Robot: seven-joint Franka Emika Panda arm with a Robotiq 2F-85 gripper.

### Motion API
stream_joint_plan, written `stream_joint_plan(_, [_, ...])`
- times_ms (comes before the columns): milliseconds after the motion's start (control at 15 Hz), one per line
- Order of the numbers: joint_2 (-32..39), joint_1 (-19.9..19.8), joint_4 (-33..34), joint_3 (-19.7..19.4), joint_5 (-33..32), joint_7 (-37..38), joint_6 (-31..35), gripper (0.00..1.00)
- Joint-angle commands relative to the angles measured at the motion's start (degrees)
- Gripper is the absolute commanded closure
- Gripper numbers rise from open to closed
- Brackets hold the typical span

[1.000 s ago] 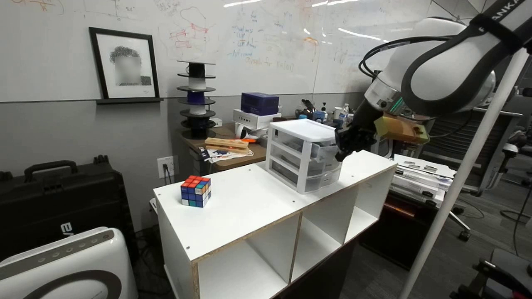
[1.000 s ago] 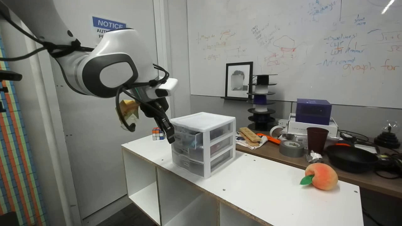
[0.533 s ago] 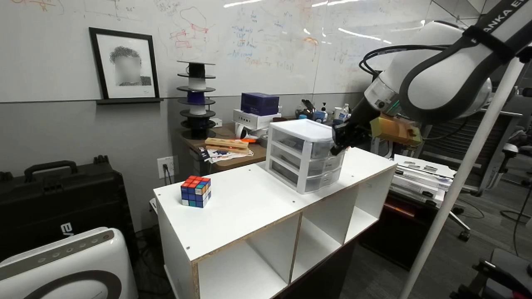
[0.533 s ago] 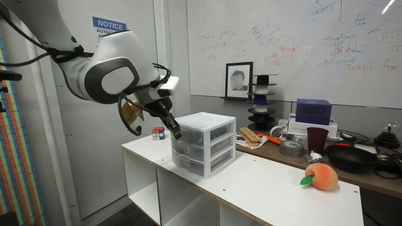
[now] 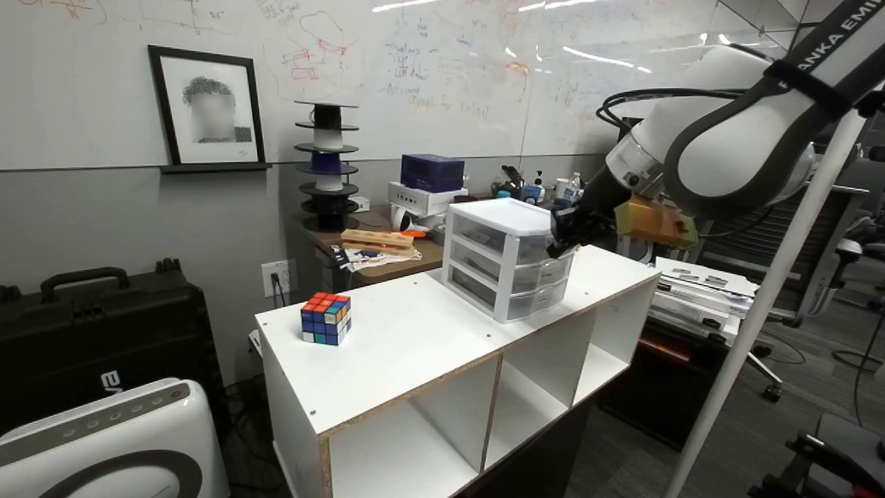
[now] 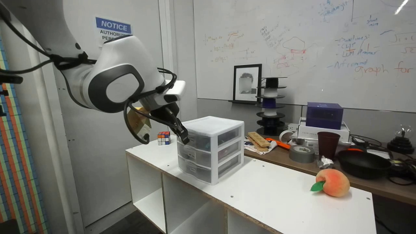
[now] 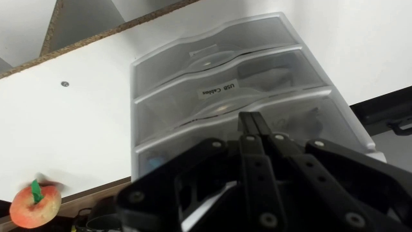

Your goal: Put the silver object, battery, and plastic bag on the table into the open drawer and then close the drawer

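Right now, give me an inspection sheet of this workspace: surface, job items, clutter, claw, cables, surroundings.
Surface: white tabletop bears the three-drawer unit.
Job items: top drawer looks shut; silver object, battery and plastic bag can't be made out.
Clutter: Rubik's Cube and peach at opposite ends of the tabletop.
Claw: fingertips together, nothing seen between them, at the top drawer's front; contact can't be told.
Cables: black cable bundle along the arm, one loop hanging down.
Surroundings: whiteboard with writing; brown bench alongside bears a frying pan and duct tape.
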Motion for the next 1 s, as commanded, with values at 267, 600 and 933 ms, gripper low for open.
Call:
stream_joint_plan(267, [2.33,-1.19,12.88,-0.85,-0.08,-8.85,-19.03,0.97])
stream_joint_plan(600, [-5.8,-0.26,19.65,-0.25,-3.11,-13.57,-43.02,0.95])
stream_joint_plan(933, [-15.44,0.75,23.32,0.89,1.26,-20.31,-55.97,0.96])
